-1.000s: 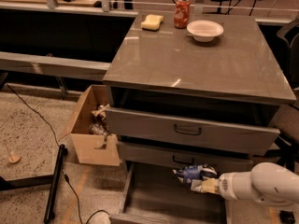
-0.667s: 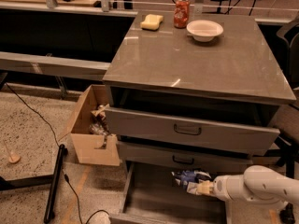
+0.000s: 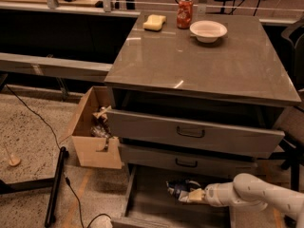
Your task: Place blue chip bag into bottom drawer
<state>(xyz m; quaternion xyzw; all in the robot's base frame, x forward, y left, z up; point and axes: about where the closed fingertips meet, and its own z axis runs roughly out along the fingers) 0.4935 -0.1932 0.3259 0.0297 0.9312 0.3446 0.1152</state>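
The blue chip bag [image 3: 177, 189] is a crumpled dark blue and silver foil bag held low over the floor of the open bottom drawer [image 3: 147, 205], just below the middle drawer front. My gripper [image 3: 190, 195] reaches in from the right on a white arm and is shut on the bag's right side. The bag sits near the drawer's middle.
A yellow sponge [image 3: 155, 22], red soda can [image 3: 185, 12] and white bowl [image 3: 208, 31] stand on the cabinet top. Two upper drawers [image 3: 192, 133] stick out above the bottom one. An open cardboard box [image 3: 92, 129] with scraps stands left of the cabinet. A black pole lies on the floor.
My arm and the bag have moved left and well down, deeper over the bottom drawer.
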